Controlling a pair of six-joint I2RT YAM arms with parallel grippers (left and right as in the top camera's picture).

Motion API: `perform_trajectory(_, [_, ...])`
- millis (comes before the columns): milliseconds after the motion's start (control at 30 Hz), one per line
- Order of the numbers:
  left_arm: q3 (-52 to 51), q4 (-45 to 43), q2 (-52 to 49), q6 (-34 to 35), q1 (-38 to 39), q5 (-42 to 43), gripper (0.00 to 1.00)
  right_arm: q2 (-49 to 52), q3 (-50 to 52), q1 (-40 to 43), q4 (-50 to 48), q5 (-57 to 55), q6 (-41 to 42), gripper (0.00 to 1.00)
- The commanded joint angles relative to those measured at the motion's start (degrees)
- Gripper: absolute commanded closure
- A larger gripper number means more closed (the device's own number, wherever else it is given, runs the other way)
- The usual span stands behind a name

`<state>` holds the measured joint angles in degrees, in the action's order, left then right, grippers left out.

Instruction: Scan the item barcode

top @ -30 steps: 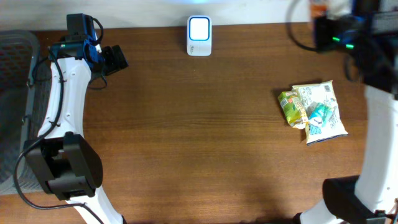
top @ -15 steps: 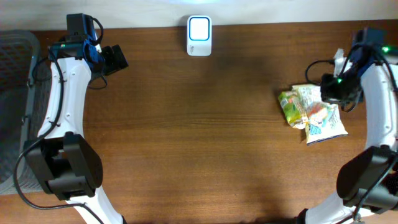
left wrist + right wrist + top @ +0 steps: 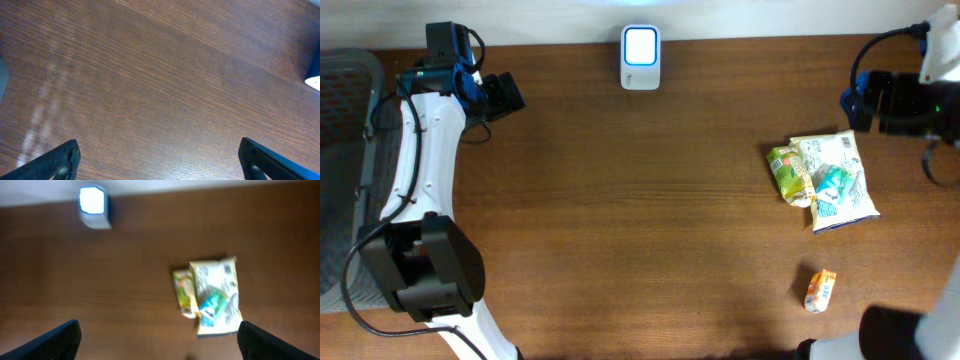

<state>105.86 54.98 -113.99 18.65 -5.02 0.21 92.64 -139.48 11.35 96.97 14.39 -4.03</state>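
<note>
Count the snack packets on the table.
4: green pouch and white bag overlapping at right; small teal packet on the white bag; small orange packet alone nearer the front edge. More may be hidden beneath.

The brown wooden table (image 3: 640,220) carries a white scanner (image 3: 640,57) at the middle of its far edge. A green packet (image 3: 786,172) and a white bag (image 3: 838,182) lie touching near the right edge, and a small orange packet (image 3: 820,290) lies toward the near right corner.
</note>
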Motion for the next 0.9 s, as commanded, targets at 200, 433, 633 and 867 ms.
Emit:
perform_trajectory(200, [0.85,0.02,1.51,-0.26,-0.42,-0.15,0.01,-18.91,-1.33,-3.52,0.35,1.60,-0.11,0.01])
perform_trajectory(433, [0.85,0.02,1.51,-0.26,-0.42,-0.15,0.01,-26.97,5.11,-3.48,-2.56,-10.60,3.06,0.01])
perform_trajectory(633, [0.85,0.02,1.51,-0.26,-0.42,-0.15,0.01,-52.13,59.14,-3.61,-45.94,-10.40,3.04,0.01])
perform_trajectory(867, [0.85,0.02,1.51,-0.28,-0.42,-0.15,0.01,-77.64,115.93,-6.97,-92.13,-9.38,3.04,0.01])
